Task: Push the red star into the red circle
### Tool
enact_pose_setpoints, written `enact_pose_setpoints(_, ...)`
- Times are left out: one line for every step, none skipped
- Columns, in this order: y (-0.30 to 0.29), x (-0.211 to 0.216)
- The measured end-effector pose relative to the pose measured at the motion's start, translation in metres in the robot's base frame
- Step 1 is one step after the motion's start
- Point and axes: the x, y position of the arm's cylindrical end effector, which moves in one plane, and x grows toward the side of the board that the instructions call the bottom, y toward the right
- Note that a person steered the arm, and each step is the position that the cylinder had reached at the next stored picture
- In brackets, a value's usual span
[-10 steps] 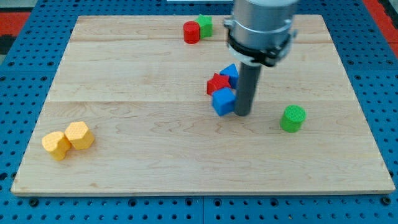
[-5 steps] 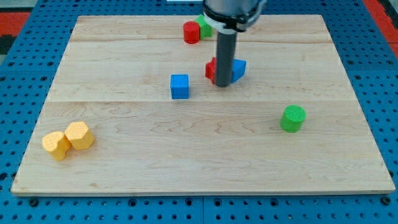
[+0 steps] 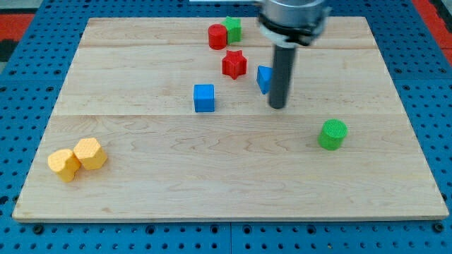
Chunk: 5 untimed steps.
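- My tip [image 3: 277,107] was down on the bench [image 3: 212,176], at the end of the straight dark rod; there was no gripper on this arm, so nothing was open, closed or held.
- The tip stood just beside a blue block [image 3: 264,79], toward the view's right and bottom of it; the rod hid part of that block, so its shape could not be settled, nor whether rod and block touched.
- The red star [image 3: 234,64] lay free, toward the view's left and slightly above the blue block, near it but apart, and clear of the tip.
- The red circle [image 3: 217,37] sat above and slightly left of the red star, near it, with bare bench between them; the two were not yet in contact.
- A green block [image 3: 232,28] touched the red circle on its right side.
- Judgement: the star's line to the circle ran up and slightly left, so the tip would need to come round below and right of the star; from its present place the blue block stood partly in the way.
- A blue cube [image 3: 204,97] lay below and left of the red star, well off that line.
- A green cylinder [image 3: 332,134] and two yellow blocks [image 3: 78,158] lay well apart from the red star and played no part.
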Motion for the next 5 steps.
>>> enact_pose_setpoints(-0.001,-0.024)
enact_pose_setpoints(-0.062,-0.054)
enact_pose_setpoints(-0.120,-0.084)
enact_pose_setpoints(-0.157,-0.113)
enact_pose_setpoints(-0.140,-0.110)
